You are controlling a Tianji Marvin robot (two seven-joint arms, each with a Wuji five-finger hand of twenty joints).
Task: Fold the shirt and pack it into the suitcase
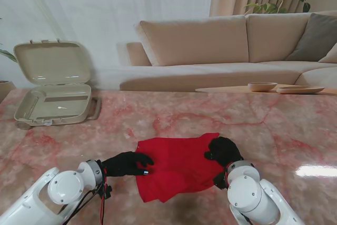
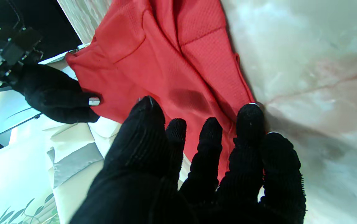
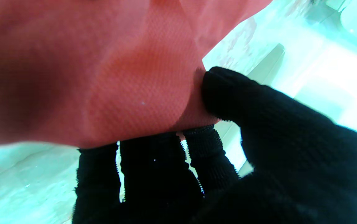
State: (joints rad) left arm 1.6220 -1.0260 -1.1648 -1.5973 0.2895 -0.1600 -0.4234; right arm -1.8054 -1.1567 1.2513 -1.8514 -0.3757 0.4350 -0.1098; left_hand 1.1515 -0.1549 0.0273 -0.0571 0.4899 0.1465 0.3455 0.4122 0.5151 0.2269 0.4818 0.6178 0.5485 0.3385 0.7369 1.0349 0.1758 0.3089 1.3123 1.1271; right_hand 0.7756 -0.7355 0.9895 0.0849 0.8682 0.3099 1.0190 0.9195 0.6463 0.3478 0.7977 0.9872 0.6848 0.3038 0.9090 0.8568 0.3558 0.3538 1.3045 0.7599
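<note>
The red shirt (image 1: 174, 167) lies folded into a rough square on the marble table, near me at the middle. My left hand (image 1: 126, 163), in a black glove, rests flat at the shirt's left edge; in its wrist view the left hand (image 2: 197, 161) spreads its fingers on the shirt (image 2: 166, 62), gripping nothing. My right hand (image 1: 224, 150) is at the shirt's right edge. Its wrist view shows the right hand (image 3: 228, 155) pinching the shirt (image 3: 119, 77) between thumb and fingers; the right hand (image 2: 54, 96) also shows across the cloth. The beige suitcase (image 1: 58, 106) stands open at the far left.
The pink marble table (image 1: 274, 130) stretches wide to the right and toward the suitcase. Behind it stand a beige sofa (image 1: 237, 46) and a low wooden table with a bowl (image 1: 262, 86) and a plate (image 1: 300, 89).
</note>
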